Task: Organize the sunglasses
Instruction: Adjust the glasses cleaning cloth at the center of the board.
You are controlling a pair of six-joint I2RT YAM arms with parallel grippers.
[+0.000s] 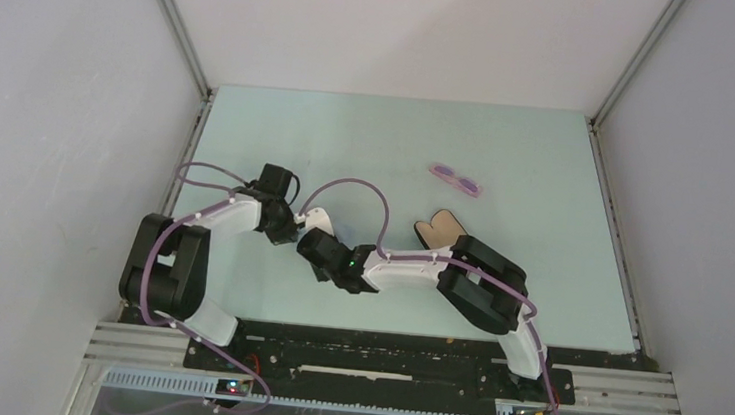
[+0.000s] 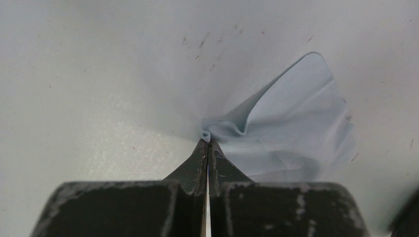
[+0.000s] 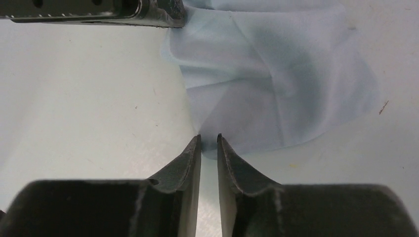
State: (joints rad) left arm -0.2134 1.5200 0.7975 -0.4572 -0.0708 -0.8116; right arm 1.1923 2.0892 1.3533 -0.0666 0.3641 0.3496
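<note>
- Left gripper (image 2: 207, 142) was clenched on light blue fabric cloth (image 2: 296, 123), centre.
- Right gripper (image 3: 208, 137) was seen slightly parted at its edge.
- Pink-purple translucent sunglasses (image 1: 455, 181) were seen upper right.

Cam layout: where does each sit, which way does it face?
Top external: above, behind the bases, looking down at the table, sunglasses; both arms show.
Left wrist: looks past the shut left gripper pinching the cloth.
Right wrist: looks past the right gripper, fingers narrowly parted, at the cloth's edge.
Shared: both wrist views show the cloth.

sunglasses (image 1: 456, 181) | slim pink-purple frame, purple lenses | flat on table (image 1: 350, 136) | far side, right of centre
</note>
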